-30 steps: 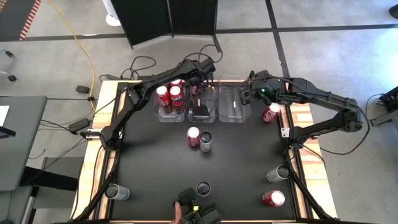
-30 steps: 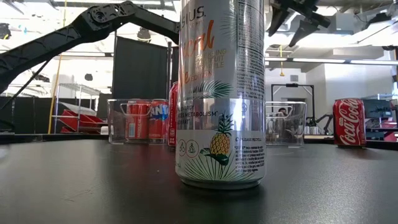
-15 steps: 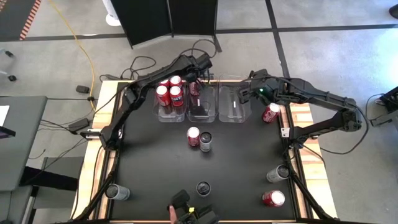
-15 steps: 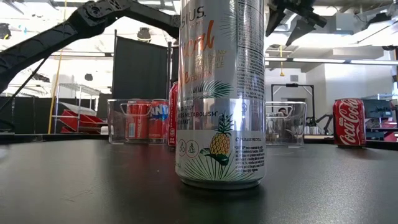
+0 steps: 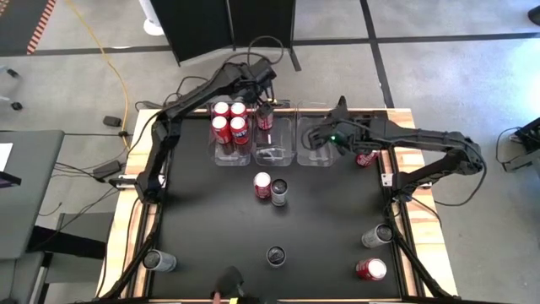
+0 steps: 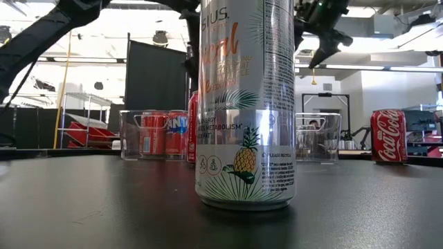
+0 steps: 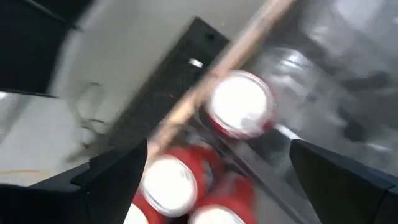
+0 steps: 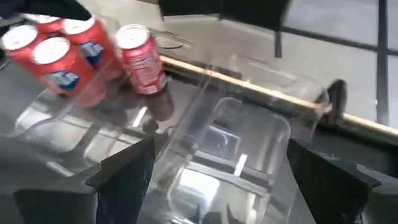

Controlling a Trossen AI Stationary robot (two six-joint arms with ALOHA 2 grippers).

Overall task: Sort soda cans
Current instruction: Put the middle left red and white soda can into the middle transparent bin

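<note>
From left to right in the high view, every can stands upright, long axis vertical, round top facing the camera. At the lower left edge of the black table [image 5: 211,228] stands a silver-grey can [image 5: 158,261] with a dark top. In the upper middle, the left clear bin [image 5: 221,153] holds four red cans [image 5: 230,120] with whitish tops, packed two by two. The left gripper [image 5: 263,93] hovers above the far end of the middle bin [image 5: 272,154], its fingers spread wide and gripping nothing; in the left wrist view the white lids of the red cans show between its dark fingers [image 7: 118,177]. A lone red can [image 5: 266,118] stands at the far end of the middle bin.

At mid-frame, a red can [image 5: 262,184] and a silver-grey can [image 5: 278,191] stand touching on the table. Below them, near the bottom edge, is another silver-grey can [image 5: 275,256]; the low view shows it close up as silver with a pineapple and palm print.

The right gripper [image 5: 314,139] hangs over the right bin [image 5: 318,156], fingers wide apart and empty. Just right of that bin stands a red can [image 5: 365,157], partly under the arm. At the lower right stand a silver-grey can [image 5: 378,236] and a red can [image 5: 370,269].
</note>
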